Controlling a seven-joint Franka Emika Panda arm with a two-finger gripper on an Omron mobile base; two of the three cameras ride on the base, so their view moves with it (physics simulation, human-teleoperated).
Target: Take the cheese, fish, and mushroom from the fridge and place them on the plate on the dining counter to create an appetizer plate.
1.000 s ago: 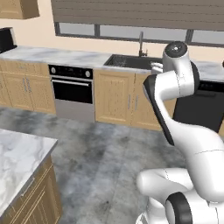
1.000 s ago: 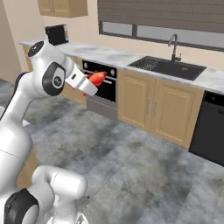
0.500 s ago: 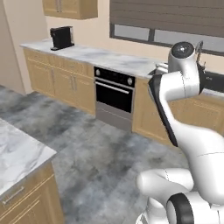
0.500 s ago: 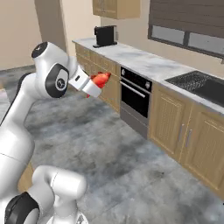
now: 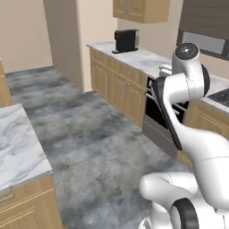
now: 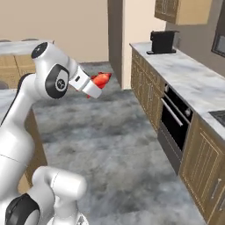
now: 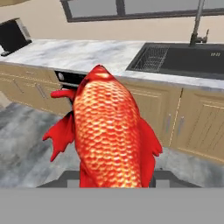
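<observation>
The fish (image 7: 111, 131) is held in the end effector (image 6: 97, 84), whose fingers are closed on its lower body; in the hand view the red-orange scaled body rises upright from the bottom edge, fins spread to both sides. In the right base view the fish (image 6: 101, 79) is carried in the air above the floor (image 6: 118, 145), well apart from the wall worktop (image 6: 184, 81). The floor is laid in mottled grey stone and is seen stretching from the wall worktop back toward a beige wall. The wall worktop is topped in pale grey marble over tan wood cabinet doors, and a black built-in oven (image 6: 173, 121) is set beneath it. A black toaster-like appliance (image 6: 162, 41) is stood at the far end of the wall worktop, below a wooden upper cabinet (image 6: 178, 9). In the hand view a dark sink (image 7: 183, 59) with a tall tap is sunk into the wall worktop, under a window. Across the floor from the wall worktop, a corner of the dining counter (image 5: 18, 150) is seen in the left base view, white-grey marble over tan wood sides.
</observation>
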